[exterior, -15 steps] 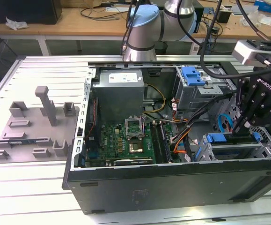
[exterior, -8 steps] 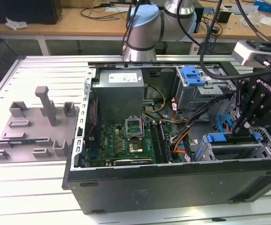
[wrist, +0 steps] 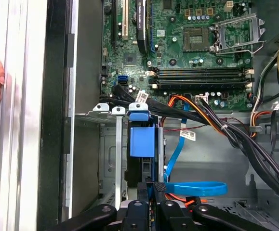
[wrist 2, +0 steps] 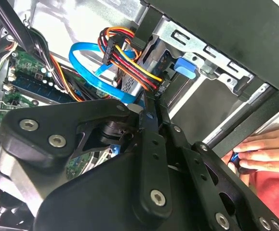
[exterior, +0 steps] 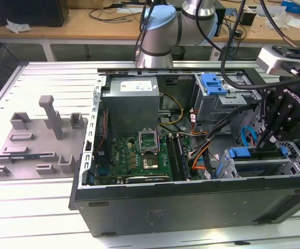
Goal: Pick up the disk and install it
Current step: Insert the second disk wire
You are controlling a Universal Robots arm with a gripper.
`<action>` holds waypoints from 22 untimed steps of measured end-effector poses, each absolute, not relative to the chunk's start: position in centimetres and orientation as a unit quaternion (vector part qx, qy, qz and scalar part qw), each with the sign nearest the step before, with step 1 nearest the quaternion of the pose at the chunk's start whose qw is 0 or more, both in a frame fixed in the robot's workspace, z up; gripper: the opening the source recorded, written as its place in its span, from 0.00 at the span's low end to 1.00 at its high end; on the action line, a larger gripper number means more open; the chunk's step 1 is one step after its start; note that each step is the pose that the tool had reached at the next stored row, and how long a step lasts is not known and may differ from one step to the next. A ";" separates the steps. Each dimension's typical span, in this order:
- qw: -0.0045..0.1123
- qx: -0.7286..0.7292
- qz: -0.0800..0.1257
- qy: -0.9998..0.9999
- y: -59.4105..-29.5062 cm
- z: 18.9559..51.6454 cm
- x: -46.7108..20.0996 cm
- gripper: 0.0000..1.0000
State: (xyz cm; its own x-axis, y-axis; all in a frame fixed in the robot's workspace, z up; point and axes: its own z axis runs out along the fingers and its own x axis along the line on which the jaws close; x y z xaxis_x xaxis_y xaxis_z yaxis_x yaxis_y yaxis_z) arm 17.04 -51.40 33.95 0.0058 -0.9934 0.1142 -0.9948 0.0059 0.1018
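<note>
Claw (exterior: 274,136) upright over disk (wrist: 142,140)

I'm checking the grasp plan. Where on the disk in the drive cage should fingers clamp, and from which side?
Clamp the disk across its two flat faces at the exposed end, coming from the case's open side, as the gripper does. It stands on edge in the cage, whose walls block the other sides.

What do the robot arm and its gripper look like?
The arm has silver tubes and light blue joint caps, and black cables run along it. The gripper is black, built of flat linked bars with silver screws, with white lettering on its body.
</note>
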 end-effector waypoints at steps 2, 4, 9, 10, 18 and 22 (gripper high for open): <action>0.077 0.705 0.004 -0.705 -51.4 33.9 17.0 0.16; 0.077 0.705 0.005 -0.705 -51.4 33.9 17.0 0.16; 0.076 0.705 0.005 -0.705 -51.4 33.8 17.0 0.16; 0.076 0.705 0.005 -0.705 -51.4 33.8 17.0 0.16; 0.076 0.705 0.005 -0.705 -51.4 33.8 16.9 0.16; 0.076 0.705 0.005 -0.705 -51.4 33.8 16.8 0.16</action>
